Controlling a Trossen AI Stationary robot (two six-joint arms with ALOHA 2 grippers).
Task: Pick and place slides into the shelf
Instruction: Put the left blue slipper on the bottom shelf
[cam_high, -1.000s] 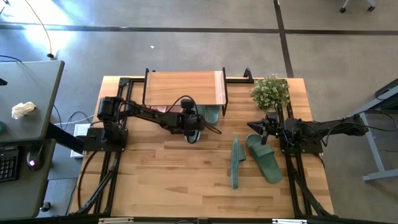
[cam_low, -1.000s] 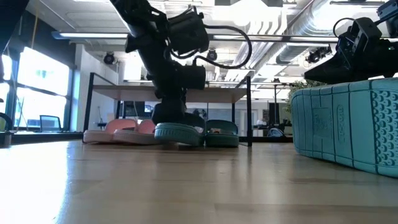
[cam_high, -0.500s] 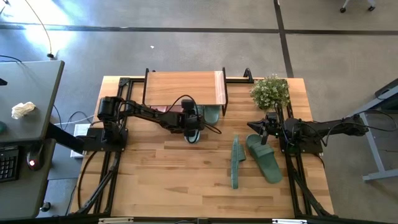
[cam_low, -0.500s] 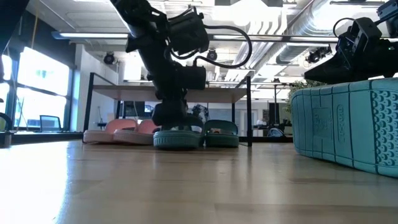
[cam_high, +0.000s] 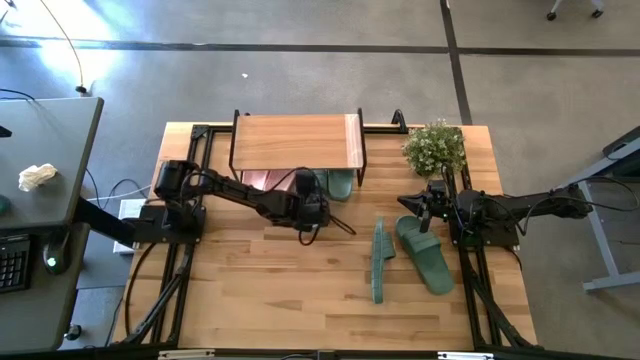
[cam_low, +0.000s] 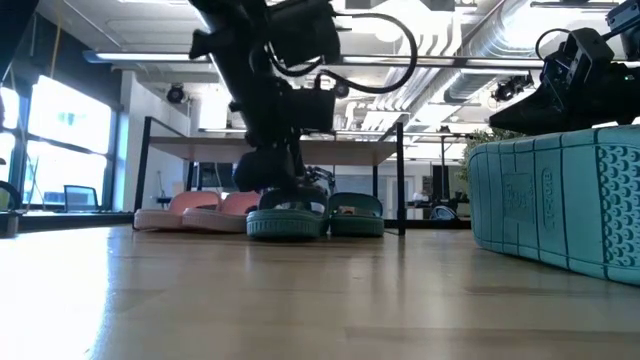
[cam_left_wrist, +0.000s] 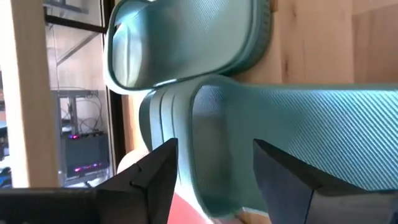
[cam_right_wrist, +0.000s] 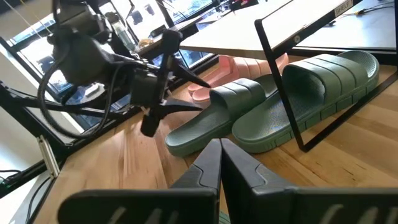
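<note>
High view: the counter (cam_high: 260, 290) carries the shelf (cam_high: 295, 141) against its far edge, a potted plant (cam_high: 435, 147) at the far right corner, and two arms.

Slides, in order of concern:
- Under the shelf: the pink pair (cam_low: 195, 213) at its left end and two green slides (cam_right_wrist: 273, 109) side by side at its right end, heels poking out toward the counter's middle.
- Loose: two green slides (cam_high: 425, 257) near the right edge, one flat, one tipped on its side just beside it.

Left hand (cam_high: 310, 210) sits just off the heel of the inner green slide, fingers spread with nothing between them (left wrist view). You appear done with that one.

Right hand (cam_high: 425, 207) rests at the toe end of the flat loose slide, fingers pressed together and empty.

Relation that matters: the loose pair lies toward the right edge, long axes running roughly far-to-near, well apart from your left hand. The right hand is clearly nearer.
</note>
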